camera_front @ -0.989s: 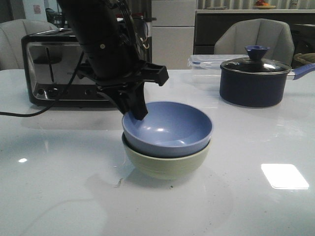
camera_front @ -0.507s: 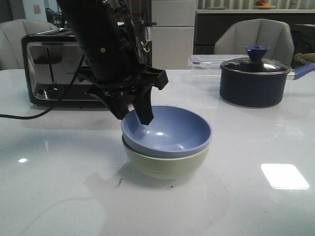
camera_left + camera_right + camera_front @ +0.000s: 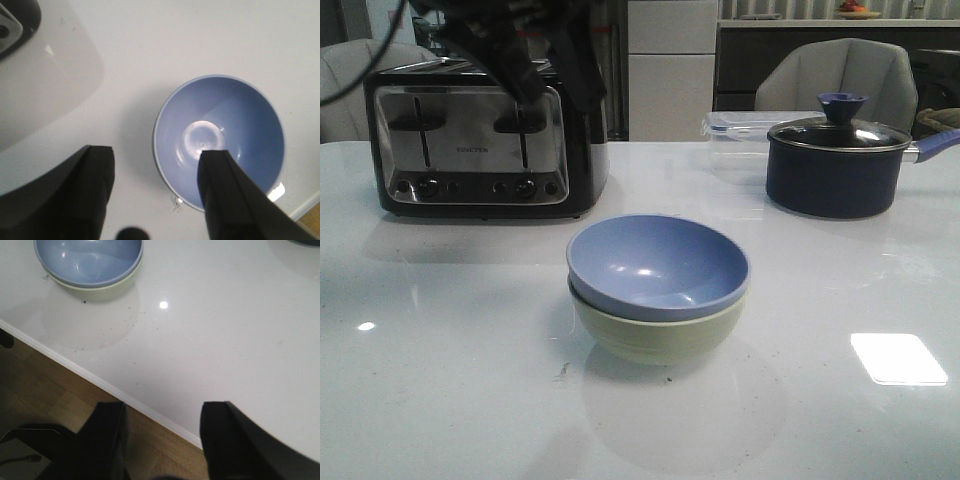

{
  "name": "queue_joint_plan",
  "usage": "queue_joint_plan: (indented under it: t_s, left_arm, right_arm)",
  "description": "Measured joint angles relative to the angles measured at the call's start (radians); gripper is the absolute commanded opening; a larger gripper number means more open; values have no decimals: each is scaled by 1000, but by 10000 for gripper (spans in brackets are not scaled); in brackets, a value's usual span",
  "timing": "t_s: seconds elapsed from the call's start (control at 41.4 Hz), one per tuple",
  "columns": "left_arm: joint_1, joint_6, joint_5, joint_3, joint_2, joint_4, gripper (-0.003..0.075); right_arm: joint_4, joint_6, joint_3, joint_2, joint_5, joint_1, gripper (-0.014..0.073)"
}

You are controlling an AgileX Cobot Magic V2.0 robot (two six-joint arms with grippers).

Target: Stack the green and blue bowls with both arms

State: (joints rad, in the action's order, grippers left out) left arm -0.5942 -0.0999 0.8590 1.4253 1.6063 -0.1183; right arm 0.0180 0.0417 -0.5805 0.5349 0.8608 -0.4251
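Note:
The blue bowl (image 3: pixel 658 265) sits nested inside the green bowl (image 3: pixel 660 337) at the middle of the white table. My left gripper (image 3: pixel 552 85) is raised well above and behind the stack, in front of the toaster, open and empty. In the left wrist view the blue bowl (image 3: pixel 225 125) lies below, with the open left gripper (image 3: pixel 157 155) high above its rim. My right gripper (image 3: pixel 164 410) is open and empty, over the table's front edge. From there the blue bowl (image 3: pixel 87 257) and the green bowl (image 3: pixel 107 287) lie far off. The right arm does not show in the front view.
A chrome and black toaster (image 3: pixel 470 140) stands at the back left. A dark lidded saucepan (image 3: pixel 835 165) and a clear plastic box (image 3: pixel 735 130) stand at the back right. The table's front edge (image 3: pixel 100 380) with wood floor below shows in the right wrist view.
My left gripper has let go of the blue bowl's rim and risen up and back to the left. The blue bowl stays nested in the green bowl.

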Motion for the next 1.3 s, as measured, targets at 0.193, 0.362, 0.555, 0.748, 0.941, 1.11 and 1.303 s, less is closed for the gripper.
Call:
queue_joint_plan:
  t_s: [0.193, 0.362, 0.555, 0.748, 0.941, 1.11, 1.303]
  left_arm:
    - [0, 0, -2, -160, -225, 22, 444]
    - [0, 0, -2, -338, -438, 39, 444]
    - [0, 0, -4, -533, -674, 55, 444]
    - [0, 0, -4, -686, -869, 81, 444]
    - [0, 0, -41, -777, -976, 94, 395]
    - [0, 0, -59, -794, -985, 118, 185]
    - [0, 0, -62, -798, -985, 118, 97]
  right_arm:
    - [0, 0, 0, 0, 0, 0, 444]
    - [0, 0, 0, 0, 0, 0, 444]
    - [0, 0, 0, 0, 0, 0, 444]
    - [0, 0, 0, 0, 0, 0, 444]
    - [0, 0, 0, 0, 0, 0, 418]
    - [0, 0, 0, 0, 0, 0, 175]
    - [0, 0, 0, 0, 0, 0, 62]
